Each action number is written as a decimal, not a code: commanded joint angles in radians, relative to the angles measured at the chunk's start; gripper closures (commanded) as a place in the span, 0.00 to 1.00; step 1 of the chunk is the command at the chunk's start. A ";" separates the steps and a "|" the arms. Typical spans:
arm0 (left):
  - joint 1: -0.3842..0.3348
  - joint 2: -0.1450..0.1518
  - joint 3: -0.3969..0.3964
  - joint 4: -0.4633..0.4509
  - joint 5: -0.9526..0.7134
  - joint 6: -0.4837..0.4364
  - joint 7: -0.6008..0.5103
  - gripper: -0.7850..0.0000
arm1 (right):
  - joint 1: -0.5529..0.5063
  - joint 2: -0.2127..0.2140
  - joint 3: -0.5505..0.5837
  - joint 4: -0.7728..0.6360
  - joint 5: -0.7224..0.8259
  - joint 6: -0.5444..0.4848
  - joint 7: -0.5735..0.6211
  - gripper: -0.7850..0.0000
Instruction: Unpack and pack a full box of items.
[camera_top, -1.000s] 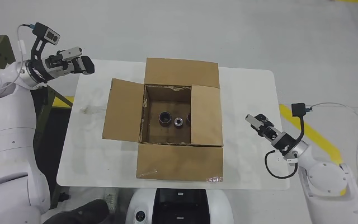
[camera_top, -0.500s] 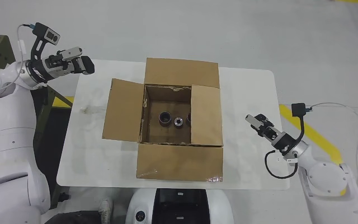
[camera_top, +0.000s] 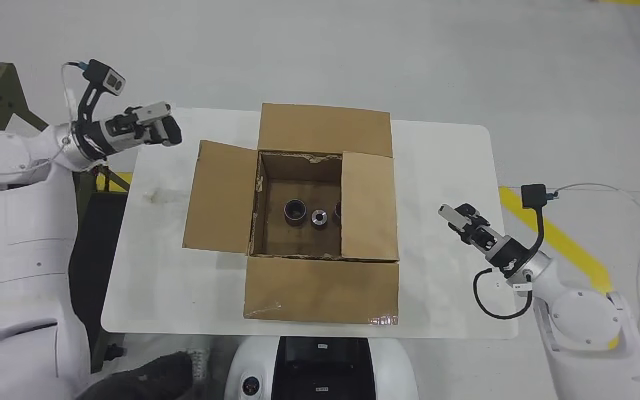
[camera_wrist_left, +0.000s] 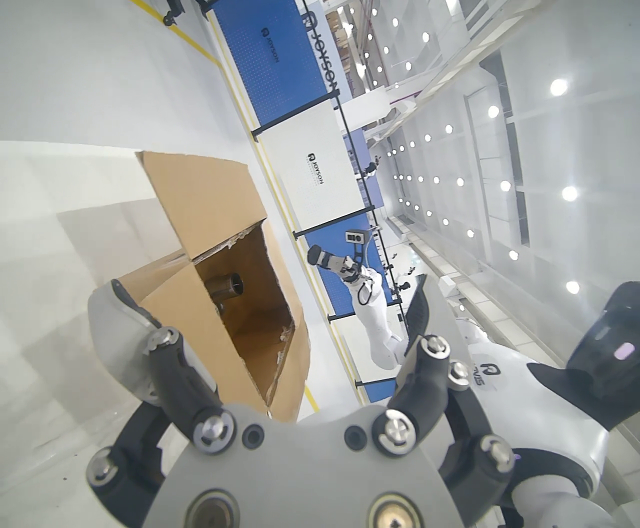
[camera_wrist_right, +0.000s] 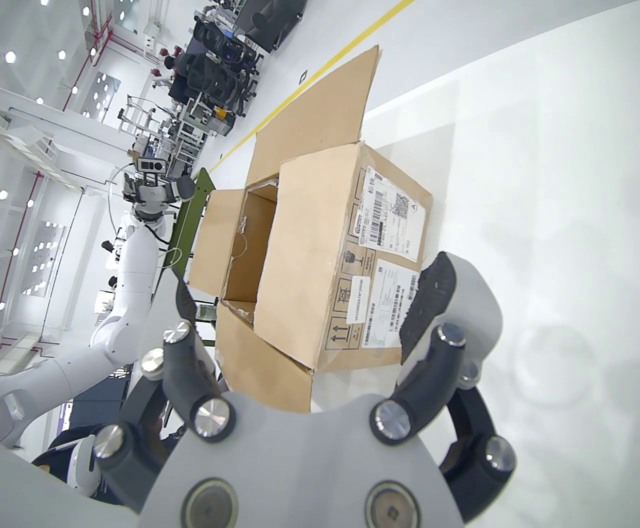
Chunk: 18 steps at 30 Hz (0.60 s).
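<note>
While clear of box (camera_top: 322, 130), right hand (camera_top: 448, 212).

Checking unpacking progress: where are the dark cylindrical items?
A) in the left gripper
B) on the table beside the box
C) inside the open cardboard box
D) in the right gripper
C: the dark cylindrical items sit on the floor of the cardboard box; left gripper and right gripper are open, empty.
</note>
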 joint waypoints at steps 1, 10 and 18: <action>0.018 0.002 0.007 0.002 0.018 -0.010 0.011 0.00 | 0.000 0.000 0.000 0.000 0.000 0.000 0.000 0.00; 0.087 0.006 0.021 0.014 -0.017 0.000 0.036 0.00 | 0.000 0.000 0.000 0.000 0.000 0.000 0.000 0.00; 0.093 -0.001 0.072 0.050 -0.089 0.043 0.061 0.00 | 0.000 0.000 0.000 0.000 0.000 0.000 0.000 0.00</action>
